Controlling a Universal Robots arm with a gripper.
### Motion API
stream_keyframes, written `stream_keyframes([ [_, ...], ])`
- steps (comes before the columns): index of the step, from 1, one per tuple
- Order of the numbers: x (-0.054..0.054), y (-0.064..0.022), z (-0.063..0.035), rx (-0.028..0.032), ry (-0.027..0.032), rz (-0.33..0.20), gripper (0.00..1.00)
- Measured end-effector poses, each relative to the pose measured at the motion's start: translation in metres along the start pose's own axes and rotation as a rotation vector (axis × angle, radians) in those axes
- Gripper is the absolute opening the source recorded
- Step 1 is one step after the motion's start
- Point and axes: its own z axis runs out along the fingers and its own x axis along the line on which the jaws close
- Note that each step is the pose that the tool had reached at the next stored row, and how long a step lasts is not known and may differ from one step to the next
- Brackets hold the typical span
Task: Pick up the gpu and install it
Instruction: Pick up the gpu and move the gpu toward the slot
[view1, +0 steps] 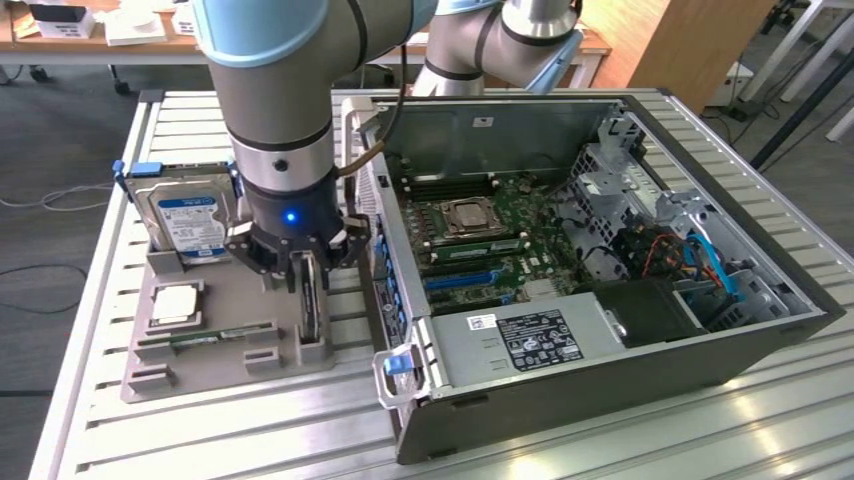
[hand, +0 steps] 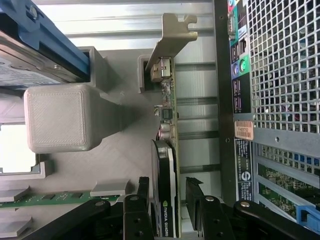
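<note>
- Claw (hand: 168, 184) is open, one black finger (hand: 142, 200) on each side of the graphics card (hand: 166, 160). It straddles the card and is not clamped on it.
- There is a clear gap on the case-side finger. The other finger is very close to the cooler, and I can't tell if it touches.
- The card stands on edge in the grey holder tray (view1: 200, 385), with its silver bracket (hand: 172, 37) at the end farthest from the claw, beside a grey post.
- The tray sits on the slatted table (view1: 667, 440), just beside the open computer case (view1: 601, 400), on the exterior view's left of it.
- Step in hand: the pick-up, at the grasp stage. The card is not lifted and nothing is installed.
- What the grasp calls for, my read:
  - Pads land flat on the cooler face and the back of the board, with the card centred between them.
  - The pull goes straight up so the lower edge doesn't bind in the tray slots.
- Wrist view gives the finger-to-card gaps, the Nvidia Quadro label, the bracket detail, and the case's rear ports and grille close by.
- Exterior view gives the layout:
  - The motherboard (view1: 494, 250) is exposed inside the case.
  - The hard drive (view1: 187, 222) stands at the back of the tray.
  - The memory stick (view1: 207, 338) lies near the tray's front.
  - The arm comes down vertically over the card.
</note>
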Motion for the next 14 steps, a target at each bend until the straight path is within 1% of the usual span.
stream_keyframes([
  [8,0.0002,0.0023,0.0018,-0.0001,0.0,0.0,0.43],
  [14,0.0006,0.0063,0.0037,-0.0002,-0.0001,0.0,0.43],
])
